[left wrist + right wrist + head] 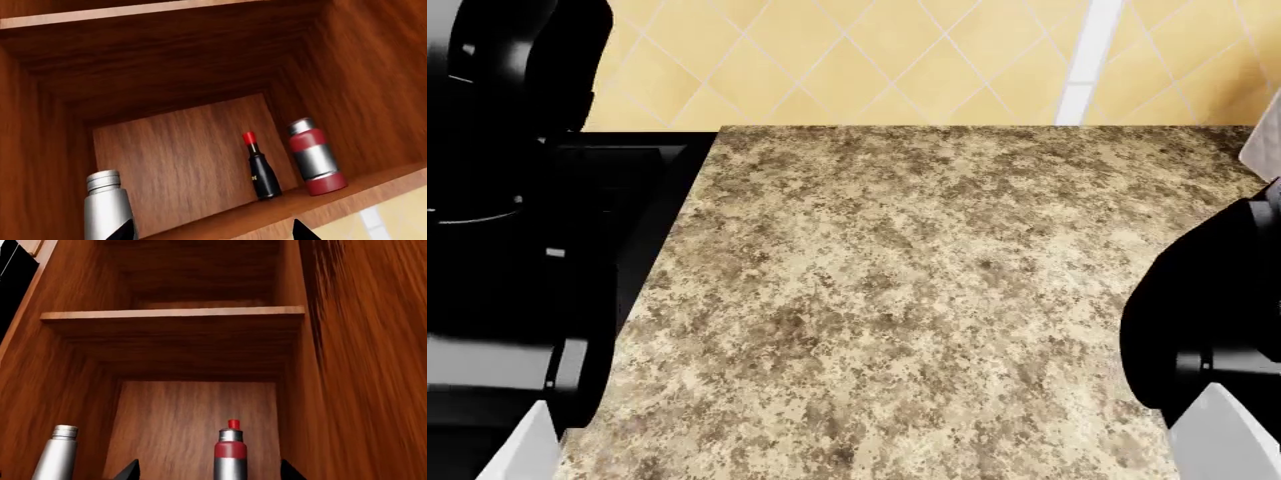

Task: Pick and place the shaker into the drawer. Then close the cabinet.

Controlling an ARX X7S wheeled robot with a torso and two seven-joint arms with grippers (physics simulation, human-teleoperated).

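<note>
My right gripper (pixel 208 471) is spread wide, with the shaker (pixel 230 456) farther off, untouched. I should back out slowly toward six o'clock, no bumping.

So the reddish-brown wooden cabinet (pixel 180 160) has three things standing on its flat bottom. In the left wrist view a red-and-silver cylindrical shaker (pixel 315 157) stands at about 4 o'clock, a small black bottle with a red cap (pixel 261 167) just beside it, and a plain silver metal bottle (pixel 107 207) well apart at 7 o'clock. All three look upright. The speckled beige granite countertop (pixel 921 300) down below is a separate surface.
</note>
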